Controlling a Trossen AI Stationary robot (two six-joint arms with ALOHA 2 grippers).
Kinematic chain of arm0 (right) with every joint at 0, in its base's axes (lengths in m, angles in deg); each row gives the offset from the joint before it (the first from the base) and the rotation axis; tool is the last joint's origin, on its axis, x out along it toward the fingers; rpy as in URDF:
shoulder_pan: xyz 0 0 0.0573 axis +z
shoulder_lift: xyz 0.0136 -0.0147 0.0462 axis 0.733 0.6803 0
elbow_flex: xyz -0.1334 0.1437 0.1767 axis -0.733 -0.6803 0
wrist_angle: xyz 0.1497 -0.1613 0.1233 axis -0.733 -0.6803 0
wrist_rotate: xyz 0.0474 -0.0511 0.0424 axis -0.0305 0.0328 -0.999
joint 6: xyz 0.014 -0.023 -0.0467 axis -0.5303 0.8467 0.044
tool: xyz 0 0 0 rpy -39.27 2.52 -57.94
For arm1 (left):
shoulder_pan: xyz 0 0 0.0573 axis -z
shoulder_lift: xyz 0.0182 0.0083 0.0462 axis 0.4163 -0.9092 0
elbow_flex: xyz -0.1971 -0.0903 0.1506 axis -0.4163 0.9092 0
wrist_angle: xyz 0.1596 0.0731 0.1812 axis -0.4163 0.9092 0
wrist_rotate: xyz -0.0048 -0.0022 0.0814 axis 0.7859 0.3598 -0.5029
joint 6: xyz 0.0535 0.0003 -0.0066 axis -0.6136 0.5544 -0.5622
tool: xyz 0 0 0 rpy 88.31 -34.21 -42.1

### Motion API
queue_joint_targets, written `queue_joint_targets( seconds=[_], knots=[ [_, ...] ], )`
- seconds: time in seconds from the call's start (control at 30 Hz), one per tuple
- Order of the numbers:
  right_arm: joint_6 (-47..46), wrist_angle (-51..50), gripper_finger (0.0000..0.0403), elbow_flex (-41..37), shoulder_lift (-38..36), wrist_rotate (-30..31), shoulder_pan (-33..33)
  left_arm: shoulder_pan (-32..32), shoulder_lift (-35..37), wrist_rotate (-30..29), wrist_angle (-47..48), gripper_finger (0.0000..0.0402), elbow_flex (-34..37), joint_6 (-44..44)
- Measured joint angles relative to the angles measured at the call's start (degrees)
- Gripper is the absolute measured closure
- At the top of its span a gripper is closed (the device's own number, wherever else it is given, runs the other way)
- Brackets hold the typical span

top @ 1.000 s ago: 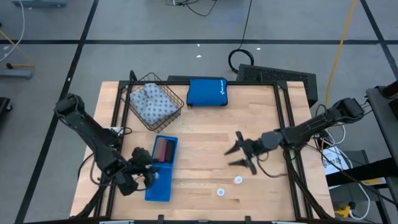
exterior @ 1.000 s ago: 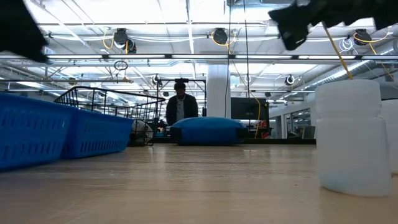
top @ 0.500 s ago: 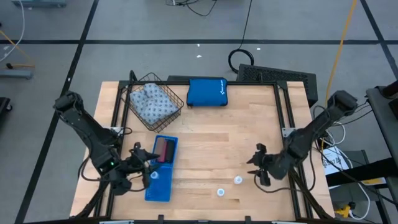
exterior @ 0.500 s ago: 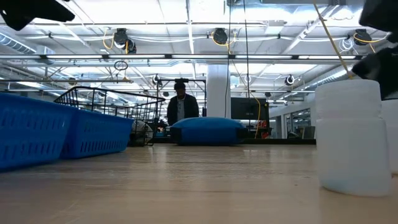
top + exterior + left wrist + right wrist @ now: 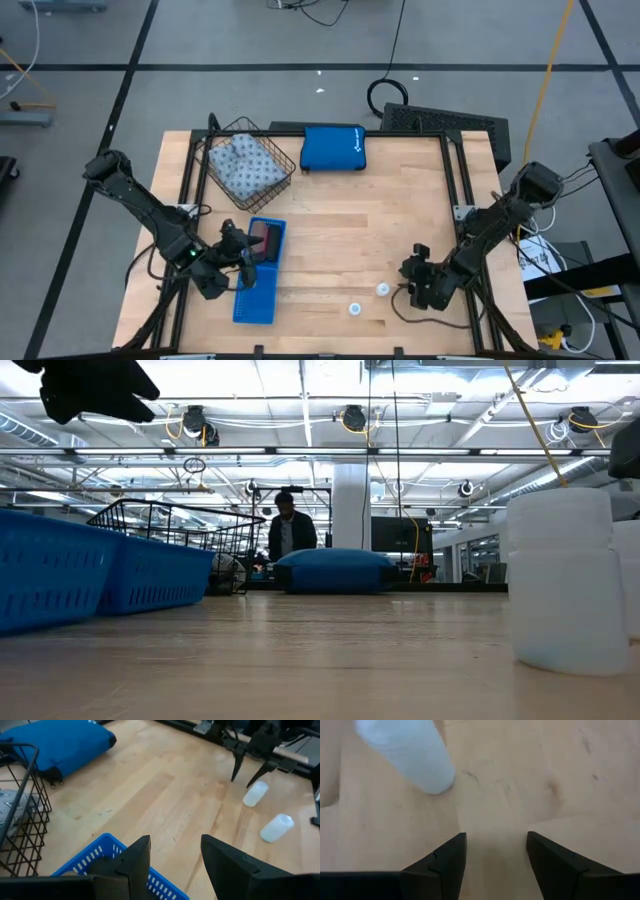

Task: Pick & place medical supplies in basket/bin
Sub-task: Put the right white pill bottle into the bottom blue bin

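Blue zip pouch (image 5: 333, 148) at the top centre of the high view carries a small pale mark, too small to read; no other writing can be made out.

The left gripper (image 5: 243, 262) sits in the lower left, over the blue tray (image 5: 257, 301), its arm folded back toward the table's left edge; its fingers (image 5: 135, 860) stand apart with nothing between them.

The right gripper (image 5: 412, 278) is in the lower right, low to the wood, arm bent in from the right edge, fingers (image 5: 451, 855) apart and empty, just beside a white bottle (image 5: 383, 290). A second white bottle stands near it, lower centre.

The fabric pack (image 5: 244, 166) rests in the wire basket (image 5: 283, 160), upper left. A brown roll (image 5: 262, 240) lies in the tray's upper compartment.
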Motion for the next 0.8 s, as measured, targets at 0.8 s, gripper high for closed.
queue_joint_targets(
  seconds=[0.8],
  knots=[
    [11.3,31.7,0.0099,0.0,17.9,11.8,2.2,-4.0,0.0,2.4,0.0,0.0220,0.0,-1.6]
  ],
)
